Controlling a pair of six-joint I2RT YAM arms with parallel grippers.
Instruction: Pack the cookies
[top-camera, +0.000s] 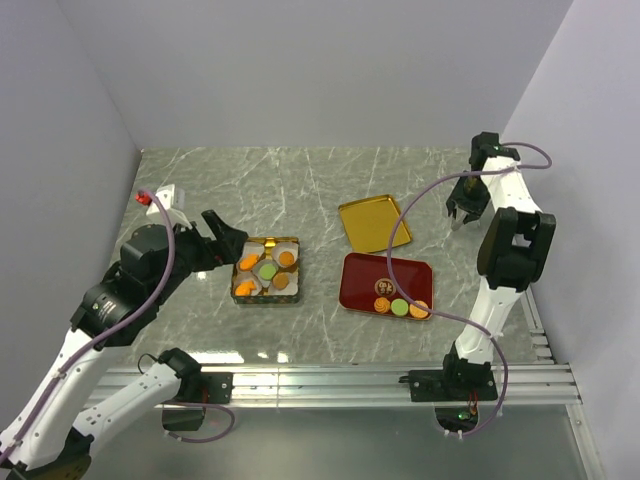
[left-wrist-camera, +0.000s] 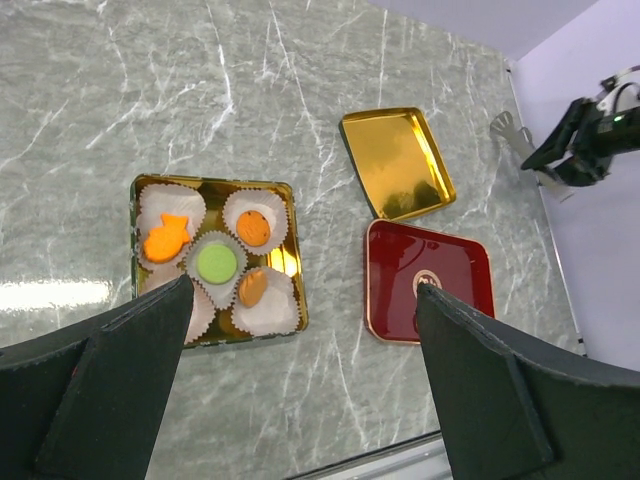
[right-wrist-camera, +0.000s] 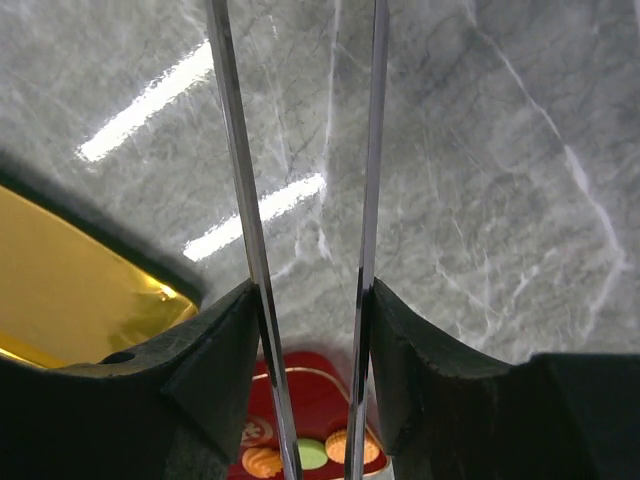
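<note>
A gold tin (top-camera: 240, 296) holds white paper cups with several cookies (top-camera: 268, 270): four orange, one green (left-wrist-camera: 216, 263). My left gripper (top-camera: 228, 240) hovers open at the tin's left side, fingertips (left-wrist-camera: 170, 300) wide apart, nothing between them. More cookies (top-camera: 400, 307), orange and green, lie along the near edge of a red tray (top-camera: 385, 272). My right gripper (top-camera: 466, 205) hangs low at the far right, shut on metal tongs (right-wrist-camera: 240, 180). The tong blades run between its pads (right-wrist-camera: 220, 340), with the red tray's cookies (right-wrist-camera: 312, 455) off to the side.
A gold lid (top-camera: 372, 222) lies upside down just behind the red tray. The small white and red object (top-camera: 160, 197) at the far left is the camera on my left arm. An aluminium rail (top-camera: 330, 380) runs along the near edge.
</note>
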